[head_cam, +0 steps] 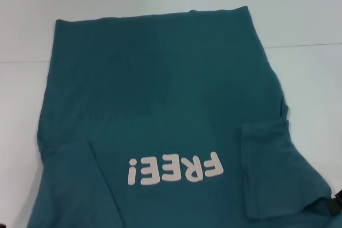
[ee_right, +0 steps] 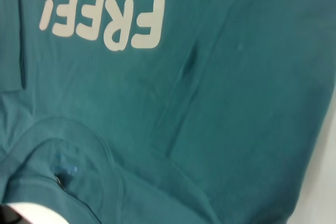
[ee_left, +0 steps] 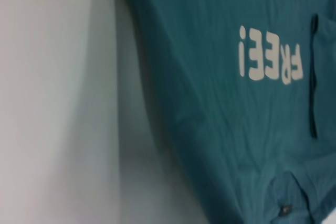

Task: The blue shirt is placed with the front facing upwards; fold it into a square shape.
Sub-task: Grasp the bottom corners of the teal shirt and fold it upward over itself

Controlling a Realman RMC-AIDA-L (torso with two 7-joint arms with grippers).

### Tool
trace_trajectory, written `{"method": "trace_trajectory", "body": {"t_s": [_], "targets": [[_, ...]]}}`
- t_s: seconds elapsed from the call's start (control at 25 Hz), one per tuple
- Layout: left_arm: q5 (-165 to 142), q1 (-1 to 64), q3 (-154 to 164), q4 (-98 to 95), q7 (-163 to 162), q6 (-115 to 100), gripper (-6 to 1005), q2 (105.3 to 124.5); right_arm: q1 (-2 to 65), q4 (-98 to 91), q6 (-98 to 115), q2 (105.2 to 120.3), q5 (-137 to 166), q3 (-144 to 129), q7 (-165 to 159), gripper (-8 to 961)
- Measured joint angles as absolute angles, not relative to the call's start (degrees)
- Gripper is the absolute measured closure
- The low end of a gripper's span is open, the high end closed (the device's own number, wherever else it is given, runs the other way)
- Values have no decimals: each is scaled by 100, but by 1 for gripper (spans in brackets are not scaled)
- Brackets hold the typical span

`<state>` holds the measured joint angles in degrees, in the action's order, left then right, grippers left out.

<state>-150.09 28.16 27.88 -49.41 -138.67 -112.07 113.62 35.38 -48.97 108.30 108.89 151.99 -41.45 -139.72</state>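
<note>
we see the shirt (head_cam: pixel 160 105) lying flat on the white counter (head_cam: pixel 310 14), front up, its white "free!" lettering (head_cam: pixel 175 169) near our edge and both sleeves folded inward over the body. part of a gripper shows at the bottom-right edge of the head view, and the right gripper is closed on something, but we cannot tell the left one's state.
</note>
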Motion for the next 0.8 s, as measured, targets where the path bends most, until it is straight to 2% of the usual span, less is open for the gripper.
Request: {"method": "trace_trajectory", "body": {"t_s": [0.2,0.56,0.8], "targets": [[-14909,2859,2725,-4899,-13729,-11457,977,11330,3458,-4866,10886,10902,14893,-3792,-13727,928],[-14678,3643,2266,-4477,-14038,-11193,977,11050,3599,-4806,10282,10913,13685,-3454,-13754,926],[-14387,3919,2063,-4338,-14661,-10423,976,10924,3638,-4789,9546,10945,13201,-3329,-13925,925]]}}
